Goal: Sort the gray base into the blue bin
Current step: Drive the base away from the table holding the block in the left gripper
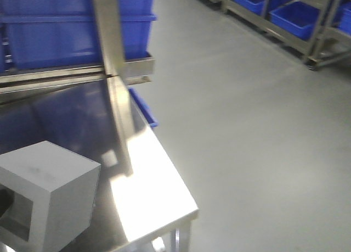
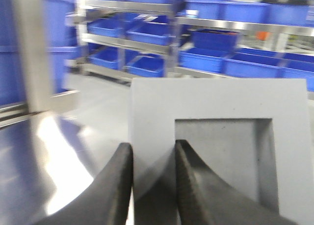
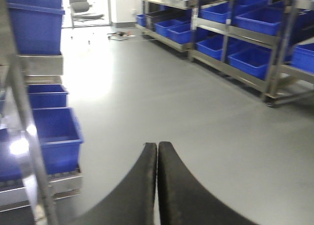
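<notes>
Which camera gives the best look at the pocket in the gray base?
Left wrist: the gray base fills the view, pocket facing the lens. The front view shows it cropped at the lower-left corner; right wrist shows none of it.

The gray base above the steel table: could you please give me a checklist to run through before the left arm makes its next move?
1. Gray base held above the table by the left gripper: ok.
2. Pocket face turned toward the left gripper: ok.
3. Left gripper closed on the wall beside the pocket: ok.
4. Fingers already touching the base: ok.
5. Right gripper shut and holding nothing: ok.
6. Blue bin seen beyond the table, but its opening is out of view: cannot tell.
</notes>
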Robot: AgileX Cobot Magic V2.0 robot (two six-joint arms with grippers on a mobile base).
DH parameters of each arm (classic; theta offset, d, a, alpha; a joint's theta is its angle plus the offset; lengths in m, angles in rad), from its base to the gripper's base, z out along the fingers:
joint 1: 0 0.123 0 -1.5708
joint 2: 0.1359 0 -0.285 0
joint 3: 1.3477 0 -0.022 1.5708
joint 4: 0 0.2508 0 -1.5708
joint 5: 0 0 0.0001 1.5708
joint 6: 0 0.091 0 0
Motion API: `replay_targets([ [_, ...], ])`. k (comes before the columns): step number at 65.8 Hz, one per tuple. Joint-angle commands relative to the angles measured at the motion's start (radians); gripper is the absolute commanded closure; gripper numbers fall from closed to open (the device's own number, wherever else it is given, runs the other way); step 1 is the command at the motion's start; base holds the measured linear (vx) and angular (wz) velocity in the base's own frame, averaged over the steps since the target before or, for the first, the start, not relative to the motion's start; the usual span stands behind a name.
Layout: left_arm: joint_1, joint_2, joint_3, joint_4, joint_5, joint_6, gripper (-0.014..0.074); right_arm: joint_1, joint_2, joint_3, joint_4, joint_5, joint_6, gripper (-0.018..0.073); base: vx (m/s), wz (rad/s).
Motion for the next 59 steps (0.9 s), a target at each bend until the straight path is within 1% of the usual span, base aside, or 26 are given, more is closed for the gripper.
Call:
replay_targets([
  [1, -0.005, 0.007, -0.034, -0.003, -0.113, -0.006, 0.0602, -0.005, -0.011, 0.014, -0.006, -0.074, -0.005, 0.0568, -0.09, -0.63],
  [40, -0.005, 0.007, -0.034, -0.003, -0.113, -0.006, 0.0602, -0.005, -0.011, 0.014, -0.006, -0.074, -0.005, 0.0568, -0.06, -0.59],
  [59, -0.005, 0.007, -0.034, -0.003, -0.113, -0.006, 0.0602, -0.005, -0.011, 0.014, -0.006, -0.074, -0.005, 0.0568, -0.01, -0.76],
])
